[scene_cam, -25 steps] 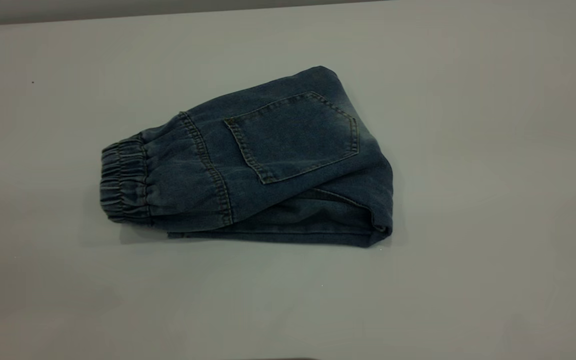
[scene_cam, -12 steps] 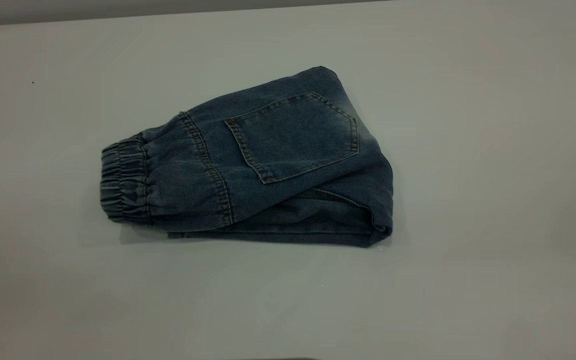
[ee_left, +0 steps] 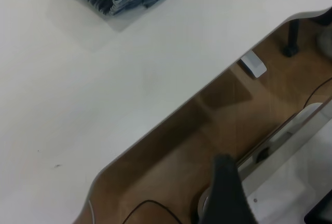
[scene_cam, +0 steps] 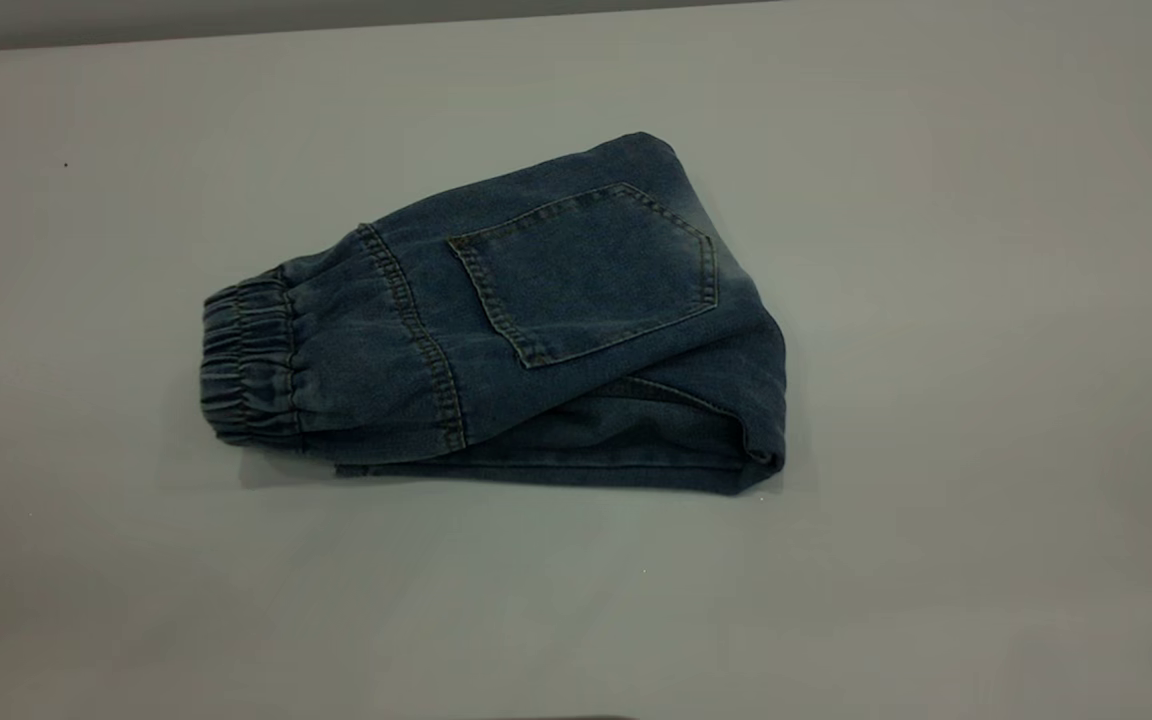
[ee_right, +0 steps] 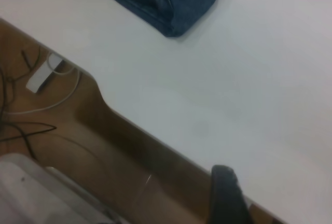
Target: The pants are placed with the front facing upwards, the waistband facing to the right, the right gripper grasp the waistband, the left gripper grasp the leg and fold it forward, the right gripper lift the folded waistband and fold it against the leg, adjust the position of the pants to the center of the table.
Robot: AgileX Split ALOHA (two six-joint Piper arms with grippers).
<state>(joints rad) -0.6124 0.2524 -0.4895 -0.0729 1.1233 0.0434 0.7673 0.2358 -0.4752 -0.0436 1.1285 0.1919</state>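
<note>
Nothing has shifted since earlier — the pants (scene_cam: 526,330) lie folded mid-desk (scene_cam: 936,500), waistband (scene_cam: 246,365) at their left end, both pincers well off them, grip state untellable — folding looks finished.

You have one pair of pants (scene_cam: 536,330) lying folded on one table (scene_cam: 986,300). On them you can count one waistband (scene_cam: 246,365), gathered at the exterior view's left end, and one square back pocket (scene_cam: 586,270) facing up. Each wrist view gives you one dark finger tip (ee_left: 228,193) at its edge, so two in all, the other being here (ee_right: 225,195)
</note>
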